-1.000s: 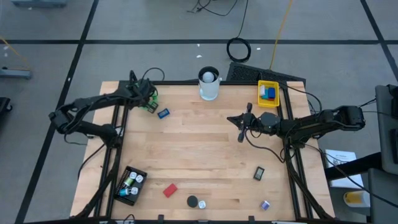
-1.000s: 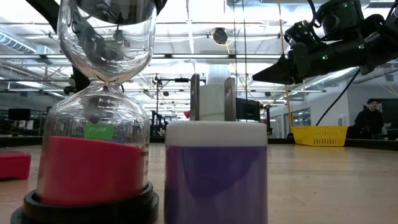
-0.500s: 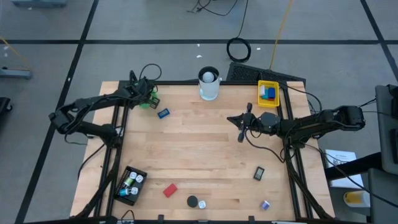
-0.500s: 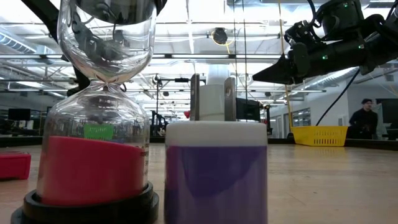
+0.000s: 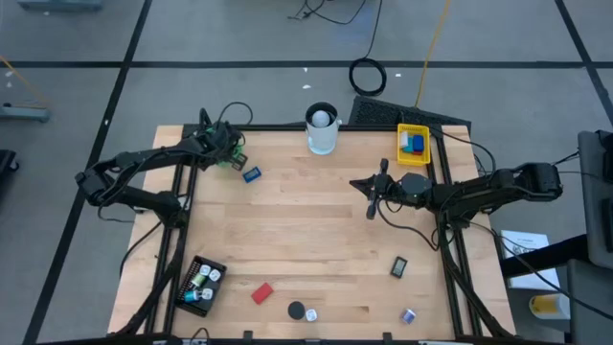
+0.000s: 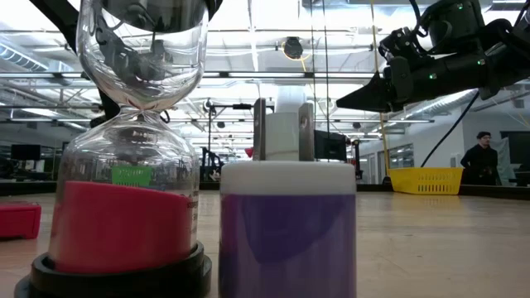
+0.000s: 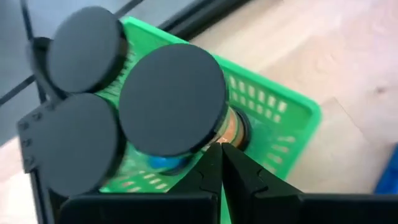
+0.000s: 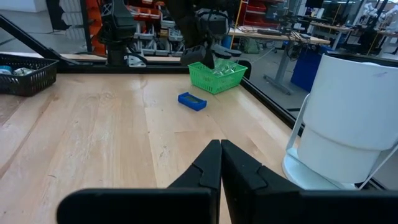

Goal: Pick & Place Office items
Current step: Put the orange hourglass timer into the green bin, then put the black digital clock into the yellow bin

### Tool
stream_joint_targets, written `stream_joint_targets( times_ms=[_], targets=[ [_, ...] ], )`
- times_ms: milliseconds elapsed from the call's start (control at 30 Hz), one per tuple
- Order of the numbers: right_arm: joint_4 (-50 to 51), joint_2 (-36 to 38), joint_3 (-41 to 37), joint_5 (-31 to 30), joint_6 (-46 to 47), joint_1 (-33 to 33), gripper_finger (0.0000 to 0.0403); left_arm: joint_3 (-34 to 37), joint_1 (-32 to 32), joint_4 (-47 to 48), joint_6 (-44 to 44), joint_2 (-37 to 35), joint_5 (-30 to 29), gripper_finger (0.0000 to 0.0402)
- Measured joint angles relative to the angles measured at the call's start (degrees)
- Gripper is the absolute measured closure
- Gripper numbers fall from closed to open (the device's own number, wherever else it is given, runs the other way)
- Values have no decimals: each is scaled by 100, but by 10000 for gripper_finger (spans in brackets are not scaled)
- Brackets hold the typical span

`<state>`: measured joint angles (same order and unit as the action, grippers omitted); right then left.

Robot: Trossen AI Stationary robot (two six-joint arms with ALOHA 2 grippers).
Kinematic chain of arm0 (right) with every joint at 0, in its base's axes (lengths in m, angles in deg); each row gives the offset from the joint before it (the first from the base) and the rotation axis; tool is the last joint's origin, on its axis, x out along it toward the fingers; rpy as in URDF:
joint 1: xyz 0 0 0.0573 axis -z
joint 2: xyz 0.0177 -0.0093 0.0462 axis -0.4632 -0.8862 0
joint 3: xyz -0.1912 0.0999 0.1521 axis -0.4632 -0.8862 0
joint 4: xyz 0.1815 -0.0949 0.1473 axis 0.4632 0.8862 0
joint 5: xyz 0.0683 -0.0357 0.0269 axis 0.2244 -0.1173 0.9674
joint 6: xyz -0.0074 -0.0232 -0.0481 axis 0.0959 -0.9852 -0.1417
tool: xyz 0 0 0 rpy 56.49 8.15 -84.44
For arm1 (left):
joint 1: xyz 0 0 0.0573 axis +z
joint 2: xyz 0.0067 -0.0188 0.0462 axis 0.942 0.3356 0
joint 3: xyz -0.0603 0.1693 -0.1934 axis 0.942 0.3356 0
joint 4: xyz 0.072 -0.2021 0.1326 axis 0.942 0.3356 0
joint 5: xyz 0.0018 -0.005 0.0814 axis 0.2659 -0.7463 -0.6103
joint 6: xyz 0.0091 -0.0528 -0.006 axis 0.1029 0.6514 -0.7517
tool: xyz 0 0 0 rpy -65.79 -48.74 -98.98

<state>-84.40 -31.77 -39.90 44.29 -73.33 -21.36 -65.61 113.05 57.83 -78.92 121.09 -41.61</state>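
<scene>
Office items: some lie loose on the table (image 5: pixel 316 240) — blue block (image 5: pixel 252 174) just beside the green tray (image 7: pixel 273 106), red block (image 5: pixel 261 292) and black cap (image 5: pixel 297 310) at the near edge. Left gripper (image 7: pixel 221 163) hangs over the green tray, fingers together on nothing, black round caps (image 7: pixel 173 99) right beyond its tips. It has just finished closing, so I'd judge that drop done; blue block looks next. Right gripper (image 8: pixel 220 160) waits mid-table, fingers together, empty, unchanged over the last second.

An hourglass (image 6: pixel 137 141) and a purple-filled container (image 6: pixel 287 228) hide part of the low view.
</scene>
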Motion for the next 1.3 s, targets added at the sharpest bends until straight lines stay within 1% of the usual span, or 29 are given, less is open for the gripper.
stream_joint_targets(
  times_ms=[133, 233, 367, 500, 567, 600, 633, 700, 767, 833, 900, 967, 1067, 1167, 1300],
  targets=[
    [42, 0, 0, -1, -38, 0, 402, 1, -32, -187, -26, -33, -402, 389],
    [59, -2, 0, -4, -72, 0, 402, 2, -181, -270, -72, -209, -460, 396],
    [267, 147, 0, -7, -89, 0, 402, 2, -588, -305, -74, -599, -386, 393],
    [918, 593, 0, -8, 114, -2, 402, 46, -1181, -503, -7, -970, -381, 391],
    [1325, 879, 0, -9, 301, -21, 402, 243, -1517, -1048, -35, -1131, -338, 397],
    [1613, 1023, 23, -13, 387, -49, 402, 407, -1674, -1459, -116, -1185, -169, 398],
    [1998, 1157, 78, -26, 463, -95, 402, 610, -1819, -1927, -224, -1230, 78, 398],
    [2776, 1351, 238, -99, 625, -232, 402, 1078, -2080, -3033, -436, -1263, 767, 392],
    [3488, 1442, 435, -427, 734, -420, 402, 1590, -2294, -4332, -648, -1223, 1416, 386],
    [4157, 1444, 649, -767, 800, -619, 402, 2068, -2505, -5546, -835, -1080, 1896, 385],
    [4742, 1377, 870, -936, 957, -828, 402, 2461, -2686, -6541, -943, -911, 2160, 389],
    [5147, 1270, 1061, -938, 1226, -1018, 401, 2726, -2832, -7304, -1068, -765, 2187, 396],
    [5724, 1001, 1280, -923, 1903, -1407, 391, 2919, -2980, -7599, -1245, -624, 2177, 397],
    [6765, 650, 1619, -902, 2697, -1988, 374, 2929, -3054, -7600, -1316, -478, 2172, 384],
    [8221, 114, 2262, -904, 3765, -2804, 336, 2929, -3126, -7796, -1335, -284, 2169, 375]
  ],
)
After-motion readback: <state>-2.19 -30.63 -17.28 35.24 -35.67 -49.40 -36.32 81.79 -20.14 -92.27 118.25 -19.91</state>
